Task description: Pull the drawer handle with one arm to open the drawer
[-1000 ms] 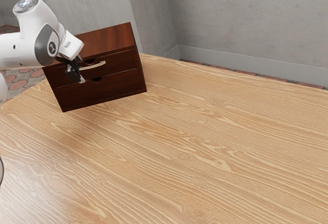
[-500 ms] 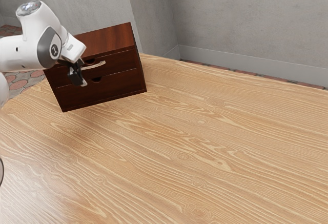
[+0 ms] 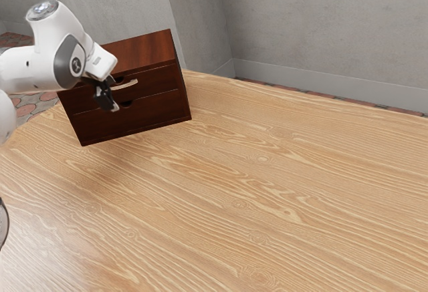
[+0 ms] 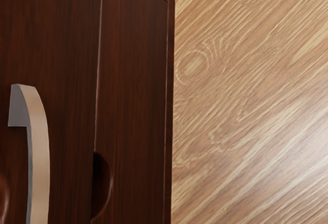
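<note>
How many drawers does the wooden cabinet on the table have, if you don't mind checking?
2. The upper drawer, carrying the pale handle, sits above the lower drawer, which has a finger notch. The cabinet's other sides are hidden.

Open desk (image 3: pixel 281 192) toward the exterior view's right; cabinet (image 3: pixel 144 108) with jutting handle (image 3: pixel 127 83) close before the hand (image 3: pixel 107 98).

The drawer unit (image 3: pixel 144 108) is dark reddish-brown wood with fine straight grain, its handle (image 4: pixel 37 147) a pale silvery beige. The table (image 3: pixel 267 192) is light honey oak, swirled with knots and long streaks. The arm (image 3: pixel 33 68) is white (one grey joint cap), the gripper (image 3: pixel 108 101) black. The wall (image 3: pixel 321 18) is mottled grey; the floor (image 3: pixel 27 108) seems reddish, patterned tile.
</note>
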`<state>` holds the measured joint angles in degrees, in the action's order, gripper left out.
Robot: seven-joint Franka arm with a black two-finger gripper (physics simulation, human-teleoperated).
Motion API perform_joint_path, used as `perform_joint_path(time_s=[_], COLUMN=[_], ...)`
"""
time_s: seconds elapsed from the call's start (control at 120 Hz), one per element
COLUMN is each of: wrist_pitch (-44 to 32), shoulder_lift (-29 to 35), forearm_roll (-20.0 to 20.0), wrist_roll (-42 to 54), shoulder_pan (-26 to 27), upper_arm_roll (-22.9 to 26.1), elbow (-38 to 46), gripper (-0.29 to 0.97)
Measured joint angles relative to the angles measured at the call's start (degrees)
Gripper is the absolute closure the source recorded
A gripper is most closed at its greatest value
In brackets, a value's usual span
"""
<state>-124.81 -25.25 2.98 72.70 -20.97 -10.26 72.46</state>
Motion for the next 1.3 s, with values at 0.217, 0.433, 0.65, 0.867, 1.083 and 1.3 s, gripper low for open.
perform_joint_path(time_s=[0.217, 0.433, 0.65, 0.867, 1.083, 1.3], wrist_pitch=[0.2, 0.3, 0.1, 0.0, -0.2, -0.3], shoulder_lift=[-2.2, -4.1, -5.0, -5.8, -8.1, -9.8], forearm_roll=[0.5, 1.1, 1.2, 2.8, 4.9, 5.7], wrist_roll=[-0.1, -0.1, -0.2, -0.1, 0.0, 0.1], shoulder_pan=[-0.3, -0.3, -0.7, -0.7, -2.2, -2.4], upper_arm_roll=[-0.1, -0.1, 0.0, 0.0, 0.3, 1.3], elbow=[-2.9, -4.5, -4.5, -6.4, -9.3, -10.7], gripper=[0.0, 0.0, 0.0, 0.0, 0.0, -0.01])
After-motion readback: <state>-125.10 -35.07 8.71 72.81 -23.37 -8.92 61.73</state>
